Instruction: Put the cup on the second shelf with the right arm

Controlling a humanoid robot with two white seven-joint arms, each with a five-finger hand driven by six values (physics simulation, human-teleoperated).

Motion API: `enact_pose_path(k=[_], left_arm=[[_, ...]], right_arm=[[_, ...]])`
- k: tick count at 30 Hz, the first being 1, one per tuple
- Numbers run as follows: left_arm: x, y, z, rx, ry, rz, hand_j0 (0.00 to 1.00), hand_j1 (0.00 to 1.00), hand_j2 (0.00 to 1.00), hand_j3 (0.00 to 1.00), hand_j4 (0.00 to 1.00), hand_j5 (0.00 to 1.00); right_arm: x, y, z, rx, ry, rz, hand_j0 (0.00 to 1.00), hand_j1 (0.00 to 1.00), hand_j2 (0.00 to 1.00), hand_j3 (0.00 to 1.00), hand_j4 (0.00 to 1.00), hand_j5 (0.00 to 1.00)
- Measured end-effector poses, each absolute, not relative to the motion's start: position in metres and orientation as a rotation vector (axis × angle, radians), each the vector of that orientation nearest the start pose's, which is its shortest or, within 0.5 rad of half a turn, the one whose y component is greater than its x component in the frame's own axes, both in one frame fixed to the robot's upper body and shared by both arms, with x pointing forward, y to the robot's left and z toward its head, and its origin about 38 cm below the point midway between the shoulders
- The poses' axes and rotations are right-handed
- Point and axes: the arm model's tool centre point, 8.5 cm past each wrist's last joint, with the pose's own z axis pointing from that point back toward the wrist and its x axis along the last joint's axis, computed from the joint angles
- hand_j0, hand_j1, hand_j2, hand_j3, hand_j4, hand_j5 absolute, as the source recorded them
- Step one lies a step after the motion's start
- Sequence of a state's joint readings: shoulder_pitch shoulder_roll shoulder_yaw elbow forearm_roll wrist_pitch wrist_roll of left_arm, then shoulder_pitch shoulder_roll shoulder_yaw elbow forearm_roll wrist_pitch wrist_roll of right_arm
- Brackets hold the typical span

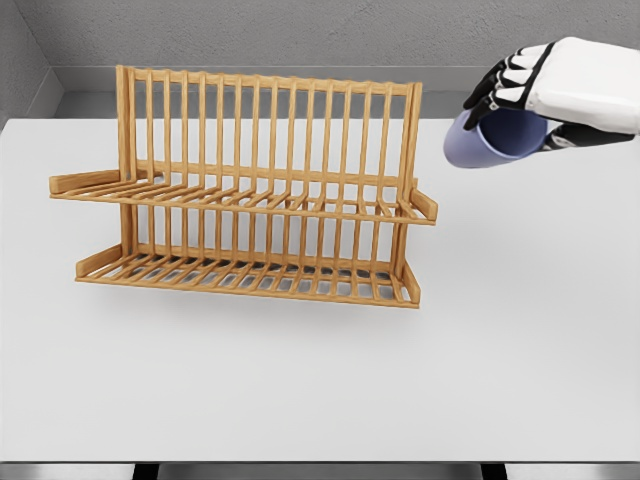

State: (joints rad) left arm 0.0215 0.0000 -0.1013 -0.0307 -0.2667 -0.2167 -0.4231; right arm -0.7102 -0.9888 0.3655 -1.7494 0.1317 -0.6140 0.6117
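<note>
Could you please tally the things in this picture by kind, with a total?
Wooden two-tier dish rack: 1
Blue cup, tilted in the right hand: 1
White table: 1
Total: 3

The right hand [540, 85] has a smooth, glossy white back and white finger segments, with black at the knuckle joints and between the fingers [497, 82]; a black band runs beneath the white shell, along its underside
</note>
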Motion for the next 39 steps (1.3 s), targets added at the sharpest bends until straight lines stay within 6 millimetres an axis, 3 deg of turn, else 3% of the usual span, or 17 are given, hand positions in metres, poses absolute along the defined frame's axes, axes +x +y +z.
enact_pose_path(k=[12,23,37,38,39], left_arm=[[0.005,0.23,-0.256,-0.372,-0.126,-0.414,1.0,1.0,1.0,1.0,1.0,1.0],[0.005,0.23,-0.256,-0.372,-0.126,-0.414,1.0,1.0,1.0,1.0,1.0,1.0],[0.005,0.23,-0.256,-0.372,-0.126,-0.414,1.0,1.0,1.0,1.0,1.0,1.0],[0.004,0.23,-0.256,-0.372,-0.125,-0.413,1.0,1.0,1.0,1.0,1.0,1.0],[0.005,0.23,-0.256,-0.371,-0.126,-0.413,1.0,1.0,1.0,1.0,1.0,1.0]], right_arm=[[0.39,-0.281,0.371,0.616,2.198,-2.557,0.59,0.59,0.59,0.59,0.59,0.59],[0.393,-0.24,0.347,0.42,2.27,-2.493,0.59,0.59,0.59,0.59,0.59,0.59],[0.393,-0.225,0.327,0.327,2.258,-2.525,0.61,0.61,0.61,0.61,0.61,0.61],[0.393,-0.224,0.326,0.324,2.255,-2.527,0.65,0.65,0.65,0.65,0.65,0.65],[0.393,-0.224,0.325,0.321,2.252,-2.53,0.98,0.98,0.98,0.98,0.98,0.98]])
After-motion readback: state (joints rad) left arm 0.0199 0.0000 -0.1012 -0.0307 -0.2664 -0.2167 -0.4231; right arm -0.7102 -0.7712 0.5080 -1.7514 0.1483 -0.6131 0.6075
